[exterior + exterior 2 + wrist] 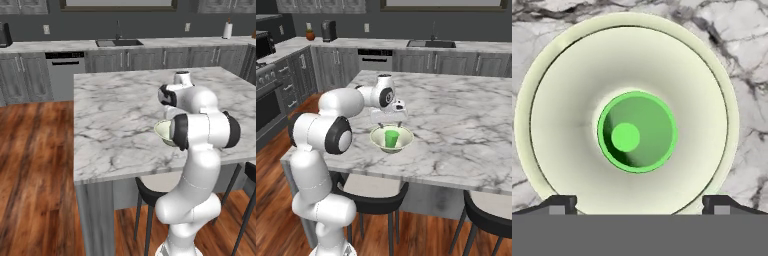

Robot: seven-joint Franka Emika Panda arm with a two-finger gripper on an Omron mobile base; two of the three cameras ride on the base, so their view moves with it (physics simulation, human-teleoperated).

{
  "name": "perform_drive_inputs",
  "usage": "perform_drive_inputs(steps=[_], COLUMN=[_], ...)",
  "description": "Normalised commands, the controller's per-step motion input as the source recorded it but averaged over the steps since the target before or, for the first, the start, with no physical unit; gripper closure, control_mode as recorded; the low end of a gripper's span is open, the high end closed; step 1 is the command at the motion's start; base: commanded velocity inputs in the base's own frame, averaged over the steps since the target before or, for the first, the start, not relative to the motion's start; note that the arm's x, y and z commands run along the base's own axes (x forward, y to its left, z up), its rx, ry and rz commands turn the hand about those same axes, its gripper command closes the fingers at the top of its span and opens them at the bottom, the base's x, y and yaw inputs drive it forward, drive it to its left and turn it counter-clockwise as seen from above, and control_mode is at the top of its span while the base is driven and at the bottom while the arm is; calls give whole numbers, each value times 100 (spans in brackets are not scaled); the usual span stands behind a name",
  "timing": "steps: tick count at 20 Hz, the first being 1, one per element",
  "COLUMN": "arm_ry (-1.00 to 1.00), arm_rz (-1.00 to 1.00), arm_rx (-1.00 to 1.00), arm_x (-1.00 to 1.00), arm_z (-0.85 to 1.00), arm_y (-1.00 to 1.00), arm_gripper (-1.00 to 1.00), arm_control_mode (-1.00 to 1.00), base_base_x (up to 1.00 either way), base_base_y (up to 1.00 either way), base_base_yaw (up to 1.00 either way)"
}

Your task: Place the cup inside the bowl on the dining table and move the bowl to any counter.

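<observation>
The bright green cup (391, 138) stands upright in the middle of the wide pale cream bowl (378, 138), which rests on the marble dining table (456, 125) near its front edge. Looking straight down in the hand view, the cup (637, 132) sits centred in the bowl (567, 100). My gripper (389, 123) hovers just above the cup and bowl, open, with nothing between its fingertips (561, 203). In the left base view my arm hides most of the bowl (163, 131); only its left rim shows.
Dark stools (376, 192) stand under the table's near edge. The counter (406, 45) with sink (432, 43) and grey cabinets runs along the far wall; a stove (268, 95) is at the left. Wood floor lies left of the table.
</observation>
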Motion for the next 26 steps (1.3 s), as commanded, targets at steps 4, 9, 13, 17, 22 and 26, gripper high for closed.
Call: perform_drive_inputs(steps=[4,9,13,17,22,26], arm_ry=[0,0,0,-2,-10,-19], arm_rz=[-36,-30,-24,-20,-10,-6], arm_rx=[18,15,15,16,11,8], arm_x=[0,0,0,0,0,0], arm_z=[0,9,10,0,-13,-17], arm_y=[-49,-47,-39,-37,-12,0], arm_gripper=[-100,-100,-100,-100,-100,-100], arm_control_mode=[-100,-100,-100,-100,-100,-100], base_base_x=[0,0,0,0,0,0], base_base_y=[0,0,0,0,0,0], base_base_yaw=[0,0,0,0,0,0])
